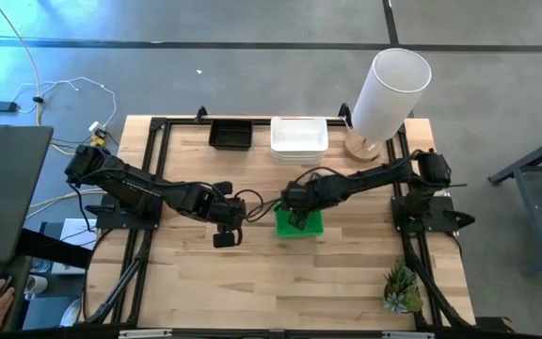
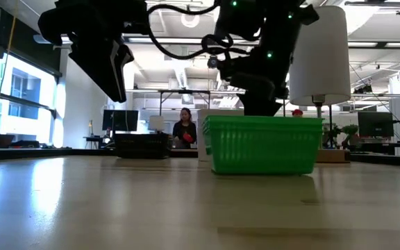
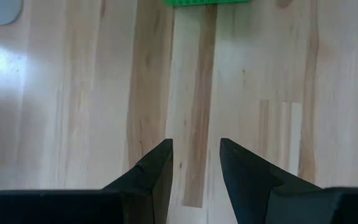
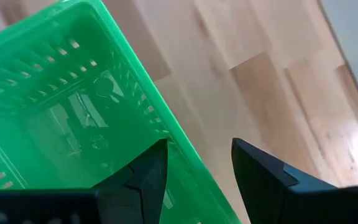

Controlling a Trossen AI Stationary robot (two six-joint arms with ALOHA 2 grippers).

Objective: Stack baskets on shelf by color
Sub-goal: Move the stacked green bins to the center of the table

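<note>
A bright green basket [image 1: 301, 223] rests on its base on the table's middle; it also shows in the low view [image 2: 262, 144]. My right gripper [image 1: 296, 215] is open over the basket's far long side. In the right wrist view [image 4: 194, 165] one finger stands inside the basket's wall [image 4: 166, 127] and the other outside it, with a gap showing. My left gripper [image 1: 228, 229] is open and empty above bare wood [image 3: 194, 155], left of the green basket. A black basket [image 1: 231, 134] and a stack of white baskets [image 1: 298, 138] stand at the far edge.
A tall white cylinder [image 1: 387, 91] on a wooden base stands at the far right corner. A small green plant [image 1: 402, 289] sits at the near right corner. Black frame rails [image 1: 149, 169] run along the table's sides. A person [image 2: 184, 128] is in the room beyond.
</note>
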